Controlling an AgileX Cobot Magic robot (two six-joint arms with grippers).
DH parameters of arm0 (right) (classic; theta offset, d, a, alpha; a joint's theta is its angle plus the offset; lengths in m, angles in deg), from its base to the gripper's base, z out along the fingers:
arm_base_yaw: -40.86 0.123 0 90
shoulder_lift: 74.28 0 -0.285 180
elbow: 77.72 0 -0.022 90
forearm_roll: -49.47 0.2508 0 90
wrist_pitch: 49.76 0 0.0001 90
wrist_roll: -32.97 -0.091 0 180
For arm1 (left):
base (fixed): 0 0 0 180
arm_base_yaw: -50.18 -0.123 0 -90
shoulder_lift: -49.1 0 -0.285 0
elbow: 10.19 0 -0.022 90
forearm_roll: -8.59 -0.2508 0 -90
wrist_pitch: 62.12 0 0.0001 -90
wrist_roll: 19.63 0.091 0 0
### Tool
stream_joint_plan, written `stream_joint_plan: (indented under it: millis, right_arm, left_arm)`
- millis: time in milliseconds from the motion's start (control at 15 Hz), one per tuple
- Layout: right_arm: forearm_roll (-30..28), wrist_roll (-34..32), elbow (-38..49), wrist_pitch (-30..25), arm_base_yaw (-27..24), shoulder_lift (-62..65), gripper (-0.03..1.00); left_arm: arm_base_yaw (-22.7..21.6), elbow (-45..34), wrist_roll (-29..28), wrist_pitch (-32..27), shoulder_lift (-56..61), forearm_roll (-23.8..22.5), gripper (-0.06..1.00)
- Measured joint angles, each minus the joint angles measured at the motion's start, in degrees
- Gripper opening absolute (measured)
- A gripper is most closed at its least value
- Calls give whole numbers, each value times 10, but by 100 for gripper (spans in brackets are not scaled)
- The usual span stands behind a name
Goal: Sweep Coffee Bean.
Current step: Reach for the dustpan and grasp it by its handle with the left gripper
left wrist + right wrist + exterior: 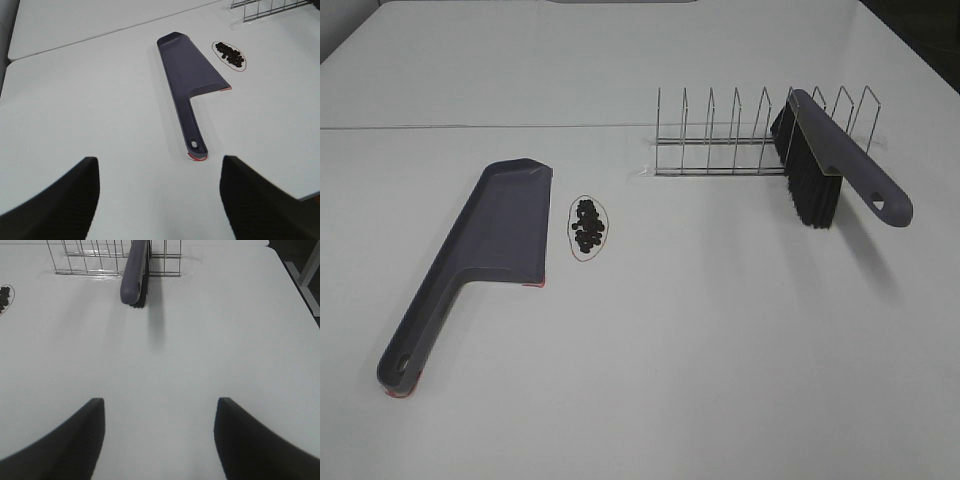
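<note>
Coffee beans (588, 226) lay in one small dark heap, left of centre in the overhead frame, ringed by a thin string loop (568, 230). The heap sat just right of the purple dustpan (500, 225), which lay flat on the white table (700, 330). Brush (820, 160) was propped against the wire rack (720, 140), upper right. Left gripper (157, 160) and right gripper (160, 400) both had fingers spread wide, holding nothing.

The left tool (157, 161) is showing two matte black fingers (60, 205), each tapering to a rounded tip with a smooth surface. The right tool (160, 401) is presenting the same pair of dark, wedge-shaped fingers (255, 445), broadening toward the base.
</note>
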Motion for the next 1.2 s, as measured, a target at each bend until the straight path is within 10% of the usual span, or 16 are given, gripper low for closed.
stream_joint_plan:
  millis: [1200]
  right_arm:
    - [0, 0, 0, 0, 0, 0, 61]
  left_arm:
    - [0, 0, 0, 0, 0, 1, 66]
